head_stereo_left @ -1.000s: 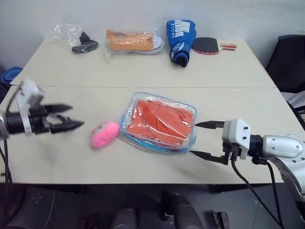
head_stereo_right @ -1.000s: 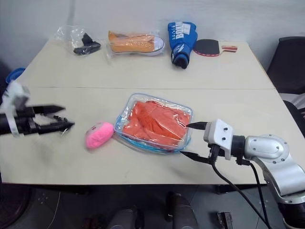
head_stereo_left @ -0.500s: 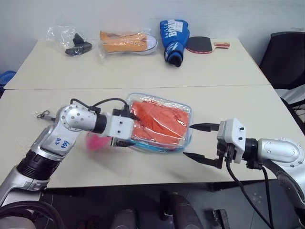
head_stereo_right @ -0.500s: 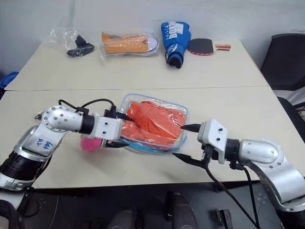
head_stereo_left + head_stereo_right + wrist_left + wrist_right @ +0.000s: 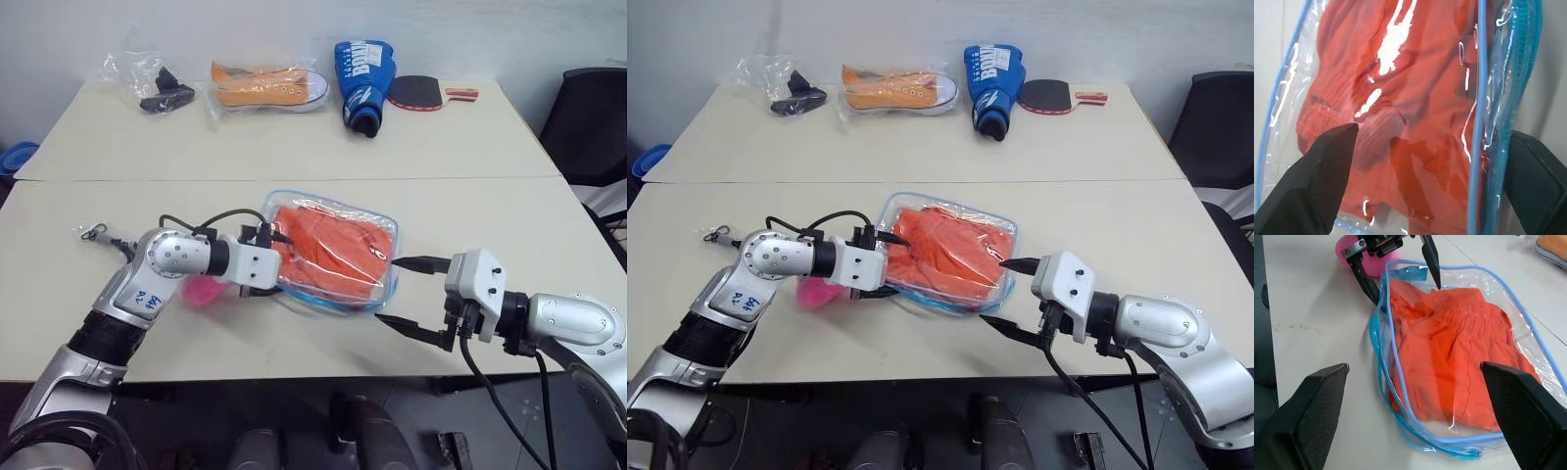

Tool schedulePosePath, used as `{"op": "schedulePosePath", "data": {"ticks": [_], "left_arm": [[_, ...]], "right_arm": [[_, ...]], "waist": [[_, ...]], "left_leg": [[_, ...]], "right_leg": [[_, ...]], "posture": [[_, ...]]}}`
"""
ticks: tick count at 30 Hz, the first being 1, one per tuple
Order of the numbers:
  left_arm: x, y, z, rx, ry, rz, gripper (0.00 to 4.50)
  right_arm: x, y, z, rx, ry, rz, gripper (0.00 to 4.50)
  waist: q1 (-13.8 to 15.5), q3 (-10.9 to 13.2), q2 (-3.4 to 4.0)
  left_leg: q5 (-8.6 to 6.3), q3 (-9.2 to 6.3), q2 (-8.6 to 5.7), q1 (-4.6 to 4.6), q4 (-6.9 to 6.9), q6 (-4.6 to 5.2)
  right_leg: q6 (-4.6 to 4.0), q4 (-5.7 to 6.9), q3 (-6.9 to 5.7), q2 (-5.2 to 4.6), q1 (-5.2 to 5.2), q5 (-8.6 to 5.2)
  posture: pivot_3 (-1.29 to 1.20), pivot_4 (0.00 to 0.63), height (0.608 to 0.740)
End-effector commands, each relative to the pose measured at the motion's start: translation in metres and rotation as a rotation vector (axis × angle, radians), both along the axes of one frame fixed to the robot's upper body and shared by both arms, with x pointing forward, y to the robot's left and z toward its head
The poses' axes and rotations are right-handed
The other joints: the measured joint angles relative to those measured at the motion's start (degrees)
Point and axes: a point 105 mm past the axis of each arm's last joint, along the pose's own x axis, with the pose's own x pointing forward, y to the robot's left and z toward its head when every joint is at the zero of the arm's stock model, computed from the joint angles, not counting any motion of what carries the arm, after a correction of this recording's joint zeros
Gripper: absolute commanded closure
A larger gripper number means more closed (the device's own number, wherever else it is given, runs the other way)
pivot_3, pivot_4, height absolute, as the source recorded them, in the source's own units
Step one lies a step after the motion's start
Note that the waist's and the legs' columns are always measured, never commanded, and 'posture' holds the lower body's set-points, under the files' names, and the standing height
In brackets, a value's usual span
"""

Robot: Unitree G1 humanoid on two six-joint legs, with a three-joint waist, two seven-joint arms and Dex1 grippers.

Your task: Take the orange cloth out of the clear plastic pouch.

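At the far left edge of the table (image 5: 88, 196) lies a small metal clip (image 5: 90, 233), and behind it at the back stands a thin clear bag with a black item (image 5: 152, 83). The left gripper (image 5: 1396, 271) reaches in from the left with its two fingers spread wide: one finger lies over the top of the clear plastic pouch (image 5: 338, 255) at its left end, the other runs along the pouch's outer edge beside the blue trim, so the end sits between them without being pinched. A pink toy (image 5: 203, 292) shows partly behind that arm. The orange cloth (image 5: 338, 250) is inside the pouch, near the middle of the front table. At the back sit an orange sneaker (image 5: 269, 85), a blue boxing glove (image 5: 365, 78) and a table tennis paddle (image 5: 423, 93). To the right, the right gripper (image 5: 411, 299) hovers just beside the pouch's right end, fingers wide apart and touching nothing. The left wrist view adds the cloth's gathered hem pressed under the glossy plastic, and the right wrist view shows the pouch's teal zipper edge running along the front side. A second ago the left gripper hung well off to the left, apart from the pouch; it has swung across to the pouch's left end, while the right gripper has hardly shifted.
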Motion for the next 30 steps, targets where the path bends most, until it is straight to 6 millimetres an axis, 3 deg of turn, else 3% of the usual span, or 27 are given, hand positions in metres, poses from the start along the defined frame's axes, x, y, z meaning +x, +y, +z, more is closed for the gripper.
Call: {"op": "schedulePosePath", "data": {"ticks": [1, 9, 13, 17, 21, 25, 30], "left_arm": [[-0.006, 0.003, 0.019, -0.05, -0.034, -0.023, 0.57], [-0.009, 0.009, 0.016, -0.078, 0.014, 0.01, 3.09], [-0.012, 0.002, 0.015, -0.163, 0.14, 0.046, 4.34], [-0.021, -0.009, 0.015, -0.325, 0.424, 0.134, 4.47], [-0.016, -0.023, 0.024, -0.453, 0.55, 0.229, 4.47], [-0.021, -0.044, 0.035, -0.535, 0.657, 0.216, 4.5], [-0.021, -0.059, 0.036, -0.555, 0.675, 0.22, 4.5]], "right_arm": [[-0.002, 0.0, 0.009, -0.002, -0.049, 0.002, 0.0], [-0.001, -0.001, 0.006, -0.022, -0.042, 0.011, 0.0], [-0.001, 0.0, 0.005, -0.027, -0.044, 0.018, 0.0], [-0.007, 0.003, 0.009, 0.004, -0.031, 0.036, 0.0], [-0.017, 0.009, 0.011, 0.045, 0.001, 0.077, 0.0], [-0.009, 0.018, 0.002, 0.053, 0.002, 0.051, 0.92], [0.02, 0.027, -0.017, -0.033, -0.06, -0.058, 2.62]], "waist": [[-0.01, 0.0, 0.0], [0.21, 0.0, 0.0], [0.47, 0.0, 0.0], [0.51, 0.0, 0.0], [0.58, 0.0, -0.01], [0.59, -0.03, -0.05], [0.03, -0.03, -0.05]], "left_leg": [[0.0, 0.0, 0.0, 0.0, 0.0, 0.0], [0.0, -0.01, 0.0, 0.0, 0.01, 0.0], [0.0, 0.0, -0.01, 0.0, 0.0, 0.0], [0.0, -0.01, -0.01, -0.01, 0.0, 0.0], [0.01, -0.06, -0.02, -0.02, 0.02, -0.01], [0.02, -0.1, -0.03, -0.01, 0.03, -0.03], [0.06, -0.09, -0.02, 0.03, 0.02, -0.11]], "right_leg": [[0.0, 0.0, 0.0, 0.0, 0.0, 0.0], [0.0, 0.0, -0.01, -0.01, 0.0, 0.0], [0.0, 0.0, -0.01, -0.01, 0.0, 0.0], [0.0, 0.0, -0.01, 0.01, 0.0, 0.0], [0.0, 0.02, 0.01, 0.03, 0.02, 0.0], [0.01, 0.02, 0.02, 0.03, 0.04, 0.0], [-0.02, 0.1, 0.05, 0.03, 0.03, -0.02]], "posture": [[0.0, 0.15, 0.74], [0.0, 0.15, 0.74], [0.0, 0.15, 0.74], [0.0, 0.15, 0.74], [0.0, 0.15, 0.74], [0.0, 0.15, 0.74], [0.0, 0.15, 0.74]]}}
